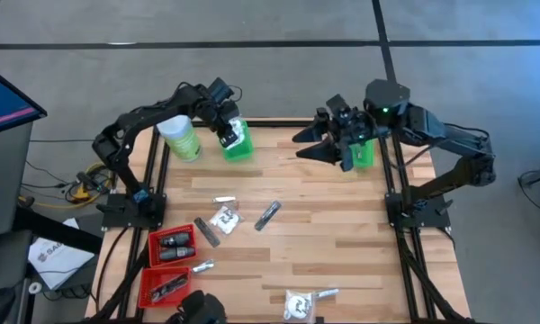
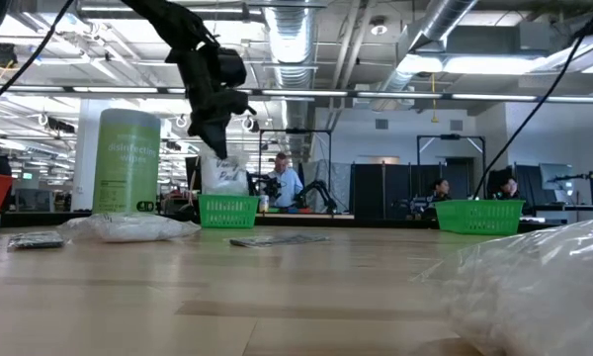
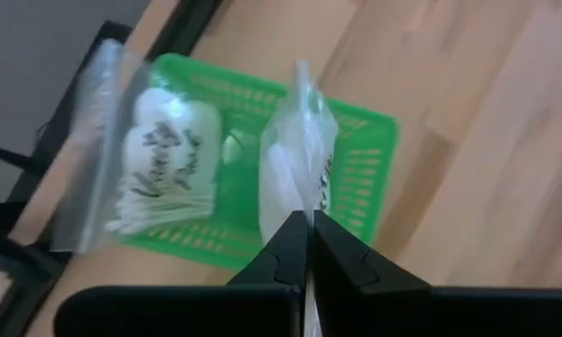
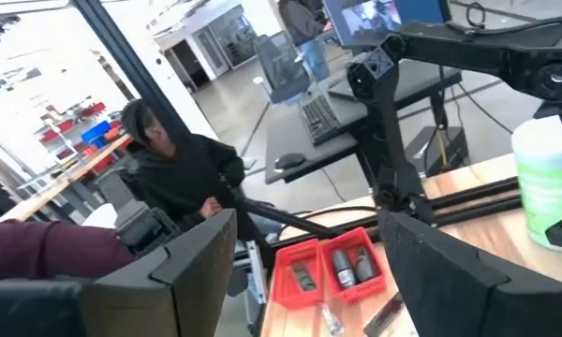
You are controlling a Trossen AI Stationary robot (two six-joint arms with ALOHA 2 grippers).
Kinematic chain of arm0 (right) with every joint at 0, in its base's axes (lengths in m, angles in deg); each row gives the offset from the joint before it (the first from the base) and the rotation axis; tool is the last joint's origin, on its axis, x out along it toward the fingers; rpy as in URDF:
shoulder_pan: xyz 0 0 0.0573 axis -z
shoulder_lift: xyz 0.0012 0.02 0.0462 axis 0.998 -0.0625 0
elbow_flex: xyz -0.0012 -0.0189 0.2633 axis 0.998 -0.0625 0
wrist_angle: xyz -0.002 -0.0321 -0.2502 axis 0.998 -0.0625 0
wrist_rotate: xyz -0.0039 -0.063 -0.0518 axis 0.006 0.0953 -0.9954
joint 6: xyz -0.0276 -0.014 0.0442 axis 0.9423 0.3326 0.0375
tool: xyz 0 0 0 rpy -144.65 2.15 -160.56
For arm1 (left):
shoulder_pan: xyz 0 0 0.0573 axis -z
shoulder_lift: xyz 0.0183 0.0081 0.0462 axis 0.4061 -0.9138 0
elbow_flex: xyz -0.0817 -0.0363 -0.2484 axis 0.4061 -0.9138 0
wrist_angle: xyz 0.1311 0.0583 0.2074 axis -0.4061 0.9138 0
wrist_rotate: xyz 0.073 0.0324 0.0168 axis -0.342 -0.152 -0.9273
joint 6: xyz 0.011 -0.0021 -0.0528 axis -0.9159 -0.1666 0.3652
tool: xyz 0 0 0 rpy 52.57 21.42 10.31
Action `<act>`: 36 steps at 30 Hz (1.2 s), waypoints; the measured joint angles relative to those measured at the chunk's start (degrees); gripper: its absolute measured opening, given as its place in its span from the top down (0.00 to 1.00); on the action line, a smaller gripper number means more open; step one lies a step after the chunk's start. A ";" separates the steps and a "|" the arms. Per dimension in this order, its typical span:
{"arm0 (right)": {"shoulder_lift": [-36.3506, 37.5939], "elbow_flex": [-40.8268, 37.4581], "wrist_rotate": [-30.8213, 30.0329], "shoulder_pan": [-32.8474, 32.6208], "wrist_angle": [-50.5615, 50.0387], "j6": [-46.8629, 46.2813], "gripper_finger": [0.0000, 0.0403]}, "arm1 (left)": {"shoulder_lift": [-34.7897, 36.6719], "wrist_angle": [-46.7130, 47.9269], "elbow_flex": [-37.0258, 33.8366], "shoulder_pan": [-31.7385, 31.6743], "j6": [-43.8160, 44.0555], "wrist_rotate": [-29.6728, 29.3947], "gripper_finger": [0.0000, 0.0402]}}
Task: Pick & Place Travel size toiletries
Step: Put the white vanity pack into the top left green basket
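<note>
My left gripper [image 3: 309,229] is shut on a clear packet of white toiletries [image 3: 300,159], which hangs over the green basket [image 3: 361,173] at the table's far left. A second packet of white swabs [image 3: 159,168] lies across that basket's rim. In the low view the held packet [image 2: 222,173] dangles just above the basket [image 2: 227,210]. My right gripper [image 1: 308,146] stands open, high and about level, beside a second green basket [image 1: 364,155] at the far right. More packets [image 1: 223,219], silvery sachets [image 1: 225,200] and dark sticks [image 1: 267,214] lie on the table's middle. My left gripper pinches the packet's upper edge [image 3: 306,201] between its two fingers, coming steeply from above. The packet hangs edge-on below the fingers, over the green basket; whether its lower end touches the basket, I cannot tell.
A tall light-green canister [image 1: 180,137] stands left of the left green basket. Two red baskets [image 1: 173,243] with dark items sit at the near left. Another white packet [image 1: 299,304] lies at the near edge. A bare stretch of wood lies at the table's right middle.
</note>
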 joint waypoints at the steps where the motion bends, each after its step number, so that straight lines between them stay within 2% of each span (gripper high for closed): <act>1: -0.26 0.00 -0.02 0.06 -0.05 0.03 0.35 | -0.24 -0.02 0.00 -0.53 -0.21 -0.33 1.00; 12: -4.56 -0.02 0.60 0.92 2.38 -0.25 0.35 | -6.65 -2.10 0.63 -1.48 -2.89 -1.42 1.00; 20: -4.87 -0.04 0.67 1.61 2.20 0.49 0.35 | -8.84 -3.93 5.70 -0.49 -7.45 -12.34 1.00; 36: -4.90 -0.04 0.65 3.72 0.68 1.54 0.35 | -9.25 -4.98 6.99 -0.82 -9.42 -10.95 0.88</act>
